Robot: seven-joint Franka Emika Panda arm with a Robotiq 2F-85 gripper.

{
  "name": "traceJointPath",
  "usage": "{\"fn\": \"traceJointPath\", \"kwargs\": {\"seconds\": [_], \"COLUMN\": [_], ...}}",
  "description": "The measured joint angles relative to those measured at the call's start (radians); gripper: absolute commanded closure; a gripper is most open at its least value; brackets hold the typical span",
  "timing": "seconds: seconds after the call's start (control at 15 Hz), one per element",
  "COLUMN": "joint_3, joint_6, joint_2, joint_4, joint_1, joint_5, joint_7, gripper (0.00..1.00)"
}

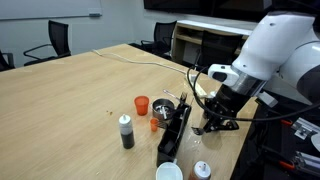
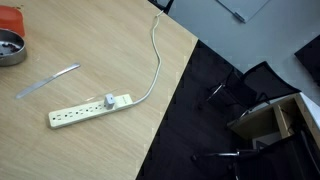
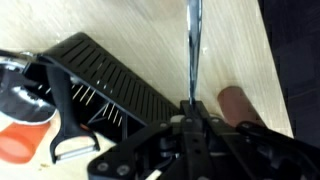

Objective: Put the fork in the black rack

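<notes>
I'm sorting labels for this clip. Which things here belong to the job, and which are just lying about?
Job: the fork, held in the tool; the black rack.
Lying about: orange cup, black bottle, metal bowl, power strip.

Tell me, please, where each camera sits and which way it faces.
An exterior view: beside the table, facing across it to the black rack; arm and gripper show.
An exterior view: over the table edge, facing down on a power strip; no robot shows.
Wrist view: above the gripper, facing down along the fork; shares the black rack with an exterior view.
</notes>
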Motion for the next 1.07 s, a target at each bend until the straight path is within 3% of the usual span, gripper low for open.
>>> {"fn": "traceJointPath", "kwargs": {"seconds": [0.33, 0.6, 0.8, 1.07], "joint_3": [0.034, 0.118, 0.269, 0.463], "joint_6": [0.11, 0.217, 0.269, 0.289], "joint_2": [-0.047, 0.072, 0.212, 0.368], "joint_4": [0.069, 0.199, 0.292, 0.345], "joint_1": [0.001, -0.006, -0.103, -0.317], "joint_5": [0.086, 0.143, 0.137, 0.054], "joint_7": [-0.075, -0.162, -0.204, -0.266], "gripper": [0.98, 0.98, 0.98, 0.98]}}
